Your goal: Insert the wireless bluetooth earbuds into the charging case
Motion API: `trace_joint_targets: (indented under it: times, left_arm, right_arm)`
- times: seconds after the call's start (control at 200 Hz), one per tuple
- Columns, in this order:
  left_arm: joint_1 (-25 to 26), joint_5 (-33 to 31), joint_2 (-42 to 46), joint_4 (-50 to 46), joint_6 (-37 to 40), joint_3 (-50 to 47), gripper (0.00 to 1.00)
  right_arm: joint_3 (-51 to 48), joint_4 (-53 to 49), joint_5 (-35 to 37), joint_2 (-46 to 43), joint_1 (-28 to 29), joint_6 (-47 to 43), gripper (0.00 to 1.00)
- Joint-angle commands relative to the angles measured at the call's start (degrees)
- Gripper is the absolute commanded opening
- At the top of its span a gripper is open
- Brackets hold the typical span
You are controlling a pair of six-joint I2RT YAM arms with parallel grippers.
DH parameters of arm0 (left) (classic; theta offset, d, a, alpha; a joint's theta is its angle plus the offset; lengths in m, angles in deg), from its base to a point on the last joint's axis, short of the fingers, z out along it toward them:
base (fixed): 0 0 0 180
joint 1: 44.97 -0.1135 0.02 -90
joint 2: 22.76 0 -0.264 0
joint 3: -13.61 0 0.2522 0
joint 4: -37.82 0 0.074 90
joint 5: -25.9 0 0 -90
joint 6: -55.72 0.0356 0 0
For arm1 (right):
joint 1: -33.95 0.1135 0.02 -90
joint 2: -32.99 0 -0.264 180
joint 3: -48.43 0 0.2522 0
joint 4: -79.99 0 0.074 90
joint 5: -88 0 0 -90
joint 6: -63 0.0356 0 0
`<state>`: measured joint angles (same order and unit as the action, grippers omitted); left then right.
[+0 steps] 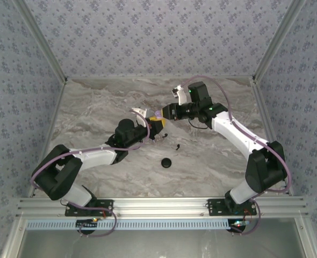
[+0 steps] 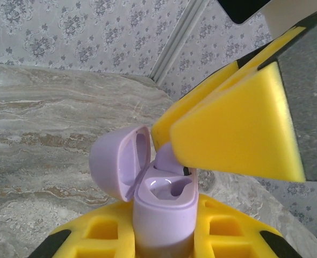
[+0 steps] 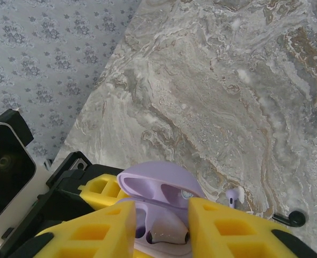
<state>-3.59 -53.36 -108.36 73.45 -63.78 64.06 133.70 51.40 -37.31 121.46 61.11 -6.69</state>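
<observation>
left gripper clamps case, right gripper ajar

From high behind the arm bases we look down over the whole tabletop. One wrist camera sits close behind the left tool, facing the back wall, the other close behind the right tool, facing the tabletop; both share the charging case just ahead.

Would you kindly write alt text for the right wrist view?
The right gripper's yellow fingers straddle a pale earbud sitting in an open lavender charging case. Beyond, on the marble table, lie a lavender earbud and a black earbud.
</observation>
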Motion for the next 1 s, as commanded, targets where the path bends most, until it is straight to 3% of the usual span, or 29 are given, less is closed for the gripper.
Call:
trace_joint_targets:
  times: [0.0, 0.255, 0.575, 0.815, 0.994]
  left_arm:
    - [0.34, 0.26, 1.55, 2.26, 1.06, 1.64, 0.18]
    - [0.31, -0.11, 3.14, -0.22, 3.16, 0.95, 0.19]
    - [-0.13, -0.84, 7.56, -5.41, 5.67, 0.23, 0.18]
    - [-1.95, 1.66, 13.25, -11.59, 8.16, 0.01, 0.19]
    - [-2.80, 1.35, 19.58, -19.20, 11.15, -0.09, 0.20]
  right_arm:
    - [0.34, -3.47, 0.93, -1.67, 0.53, -1.52, 0.36]
    - [0.47, -6.01, 6.06, -3.99, 0.58, -3.13, 0.47]
    - [0.45, -15.28, 22.27, -10.07, -0.67, -6.27, 0.55]
    - [-2.13, -16.78, 19.71, -8.16, -3.16, -7.19, 0.54]
    - [-1.23, -16.85, 15.08, -1.38, -2.11, -8.44, 0.52]
